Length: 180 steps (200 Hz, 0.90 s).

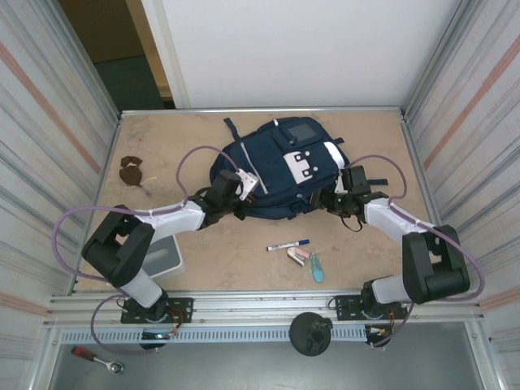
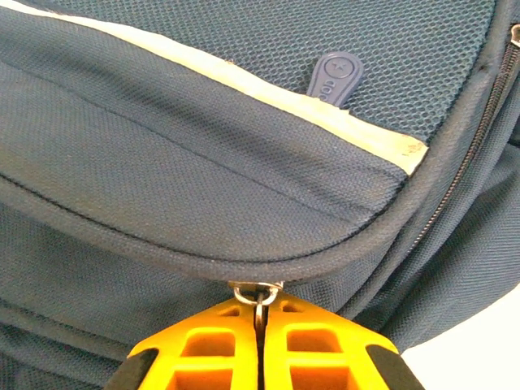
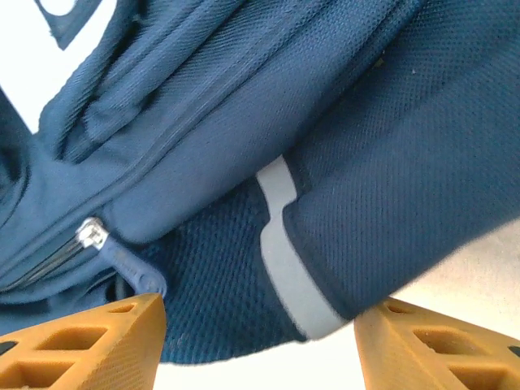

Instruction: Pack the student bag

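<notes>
The student bag [image 1: 272,166] lies at the centre of the table [image 1: 162,146], between both arms; the left gripper [image 2: 260,325] is clenched on the metal zip ring [image 2: 258,294] just below a piped seam of the bag; the right gripper [image 3: 260,345] has its fingers [image 3: 89,341] spread apart, grasping nothing; bag fabric and a grey stripe [image 3: 280,252] lie between them; a marker [image 1: 288,244] lies nearer the bases.
</notes>
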Tool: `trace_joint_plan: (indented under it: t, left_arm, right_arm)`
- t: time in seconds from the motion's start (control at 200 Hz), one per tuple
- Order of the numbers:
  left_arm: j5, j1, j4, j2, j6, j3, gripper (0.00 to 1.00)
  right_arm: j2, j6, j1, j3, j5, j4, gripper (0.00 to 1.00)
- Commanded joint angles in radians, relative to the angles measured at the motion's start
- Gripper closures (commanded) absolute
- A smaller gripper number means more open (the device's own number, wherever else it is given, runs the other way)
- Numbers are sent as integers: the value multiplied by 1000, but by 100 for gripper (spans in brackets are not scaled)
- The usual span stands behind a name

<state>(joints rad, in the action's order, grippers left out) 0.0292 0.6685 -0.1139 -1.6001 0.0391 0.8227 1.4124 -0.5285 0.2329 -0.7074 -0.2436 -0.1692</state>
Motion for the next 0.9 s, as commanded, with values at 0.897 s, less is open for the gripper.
trace_joint_plan:
  t: [0.897]
  left_arm:
    - [5, 184, -27, -205, -45, 249, 100]
  right_arm:
    - [163, -196, 76, -38, -155, 301, 29]
